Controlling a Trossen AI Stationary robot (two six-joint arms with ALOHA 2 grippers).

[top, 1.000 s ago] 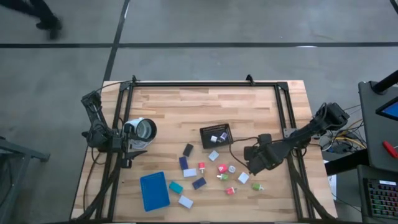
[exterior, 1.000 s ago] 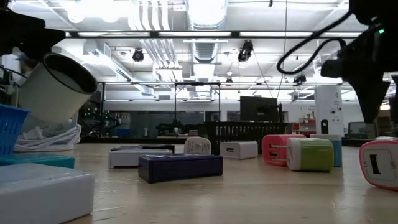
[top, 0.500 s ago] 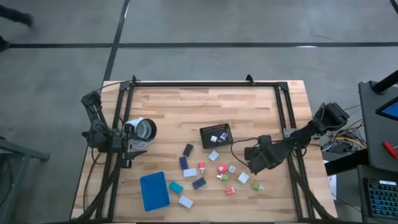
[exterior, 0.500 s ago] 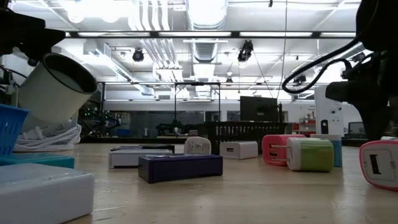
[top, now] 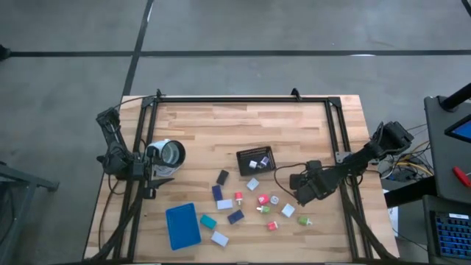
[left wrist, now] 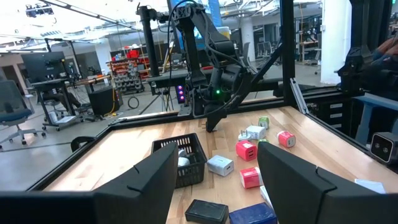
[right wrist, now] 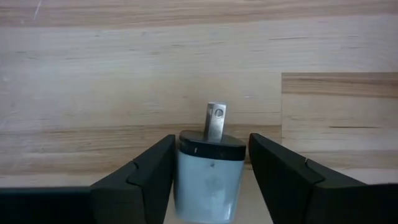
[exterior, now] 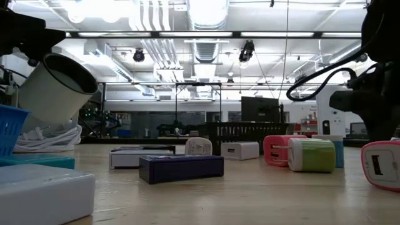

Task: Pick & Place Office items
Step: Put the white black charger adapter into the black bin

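Observation:
Small chargers and flat blocks lie scattered on the wooden table: pink [top: 263, 199], green [top: 304, 220], red [top: 273, 225], navy [top: 235, 216], teal [top: 208, 221]. My right gripper [top: 297, 196] hangs low over their right end, open. In the right wrist view its fingers [right wrist: 149, 171] stand on either side of a pale charger [right wrist: 208, 177], whose metal prong [right wrist: 216, 121] points away from the wrist. Whether they touch it I cannot tell. My left gripper [left wrist: 217, 148] waits open and empty at the table's left side.
A black mesh basket [top: 243, 157] with a few small pieces inside stands just beyond the scattered items. A flat blue tray [top: 182, 226] lies near the near-left corner. A white cup-like cylinder [top: 168, 153] sits at the left arm. Bare wood spreads along the far side.
My right gripper has come down toward the table over the right end of the scattered pieces, as the low view shows. The pieces themselves have stayed in place.

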